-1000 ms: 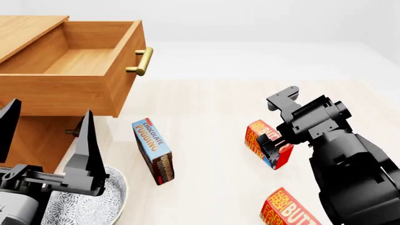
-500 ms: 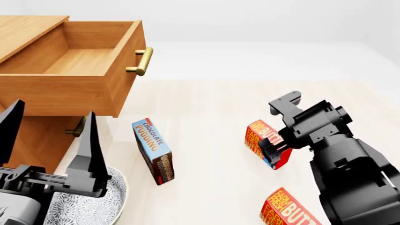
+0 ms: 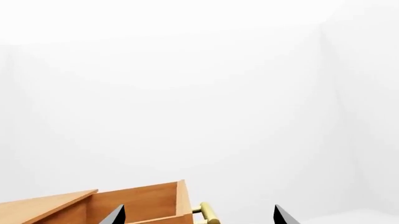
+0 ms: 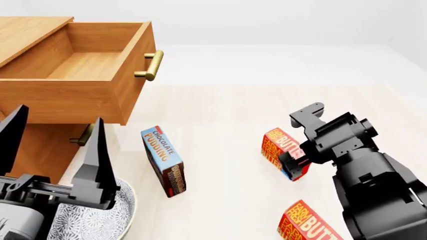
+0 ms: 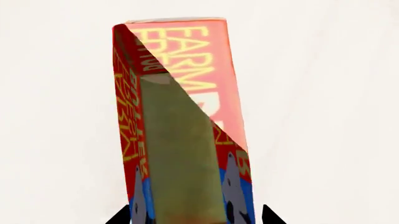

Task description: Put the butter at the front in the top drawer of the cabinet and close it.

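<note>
Pale tabletop (image 4: 227,110) carries the butter (image 4: 275,147) upright between the right gripper (image 4: 291,159)'s spread, unclosed fingers, and squeezing off-centre on such a narrow carton could tip it before the top drawer (image 4: 80,65), open far left.

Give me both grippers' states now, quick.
Left gripper: open, empty.
Right gripper: open around the red-orange butter carton, not yet shut.

butter (image 4: 279,149): red-orange carton, yellow lettering, blue at the lower end
second butter carton (image 4: 305,226): red-orange, yellow letters
chocolate pudding box (image 4: 163,161): blue face, white lettering, brown-orange side
cabinet (image 4: 30,150): light-brown wood
top drawer (image 4: 80,75): light-brown wood, brass handle
bowl (image 4: 100,220): grey-white with fine dark pattern
right gripper (image 4: 293,159): black
left gripper (image 4: 53,145): black
</note>
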